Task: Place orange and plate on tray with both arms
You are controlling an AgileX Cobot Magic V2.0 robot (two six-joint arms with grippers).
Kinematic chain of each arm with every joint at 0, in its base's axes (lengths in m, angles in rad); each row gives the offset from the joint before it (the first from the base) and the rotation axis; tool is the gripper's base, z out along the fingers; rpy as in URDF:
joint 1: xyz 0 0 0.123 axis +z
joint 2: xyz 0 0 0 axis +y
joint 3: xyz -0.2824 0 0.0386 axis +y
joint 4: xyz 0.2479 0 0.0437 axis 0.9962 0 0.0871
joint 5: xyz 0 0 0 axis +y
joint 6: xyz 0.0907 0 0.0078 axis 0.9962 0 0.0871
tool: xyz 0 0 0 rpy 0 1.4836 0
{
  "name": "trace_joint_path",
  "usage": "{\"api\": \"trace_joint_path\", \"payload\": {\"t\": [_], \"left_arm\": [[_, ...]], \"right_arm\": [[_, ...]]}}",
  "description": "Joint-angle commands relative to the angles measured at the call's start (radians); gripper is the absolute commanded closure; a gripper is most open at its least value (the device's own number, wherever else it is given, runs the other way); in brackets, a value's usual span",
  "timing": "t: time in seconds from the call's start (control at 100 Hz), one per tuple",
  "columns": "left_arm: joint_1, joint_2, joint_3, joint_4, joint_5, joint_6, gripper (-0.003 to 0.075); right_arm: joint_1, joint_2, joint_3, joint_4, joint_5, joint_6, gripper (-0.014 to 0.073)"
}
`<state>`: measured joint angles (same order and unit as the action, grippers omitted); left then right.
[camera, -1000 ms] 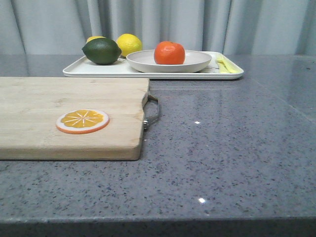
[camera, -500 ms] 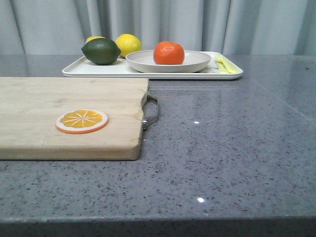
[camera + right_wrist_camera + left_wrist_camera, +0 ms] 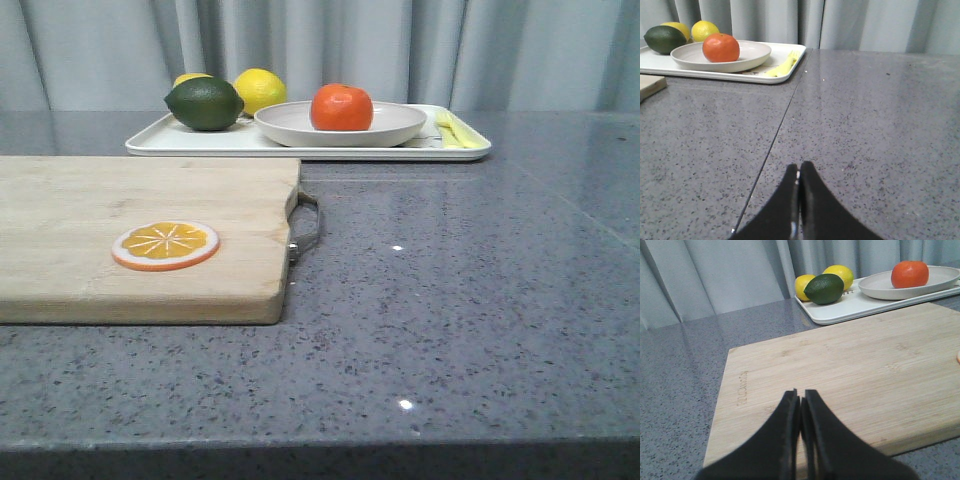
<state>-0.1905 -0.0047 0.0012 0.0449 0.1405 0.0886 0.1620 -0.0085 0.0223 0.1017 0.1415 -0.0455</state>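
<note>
The orange [image 3: 341,107] sits in the plate [image 3: 340,124], which rests on the tray [image 3: 180,143] at the far side of the tabletop [image 3: 460,300]; the tray's long axis runs left to right. Left gripper [image 3: 801,405] over the cutting board [image 3: 850,365] and right gripper [image 3: 798,176] are closed and empty. Nothing has visibly moved since the earlier frames.

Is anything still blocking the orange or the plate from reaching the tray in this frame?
Nothing visible does. The orange already sits in the plate, and the plate rests on the tray beside the lime and lemons. Both grippers, left and right, are shut and well back from the tray.
</note>
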Motion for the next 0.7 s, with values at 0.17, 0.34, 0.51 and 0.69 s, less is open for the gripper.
{"api": "trace_joint_path", "payload": {"t": [0.17,0.34,0.51,0.69], "left_arm": [[0.003,-0.033,0.006,-0.001,-0.072,-0.011,0.0739],[0.003,-0.033,0.006,-0.001,-0.072,-0.011,0.0739],[0.003,-0.033,0.006,-0.001,-0.072,-0.011,0.0739],[0.003,-0.033,0.006,-0.001,-0.072,-0.011,0.0739]], "right_arm": [[-0.003,-0.022,0.001,-0.036,-0.104,-0.007,0.0660],[-0.003,-0.022,0.001,-0.056,-0.099,-0.007,0.0660],[-0.003,-0.022,0.001,-0.056,-0.098,-0.007,0.0660],[-0.003,-0.022,0.001,-0.056,-0.095,-0.007,0.0660]]}}
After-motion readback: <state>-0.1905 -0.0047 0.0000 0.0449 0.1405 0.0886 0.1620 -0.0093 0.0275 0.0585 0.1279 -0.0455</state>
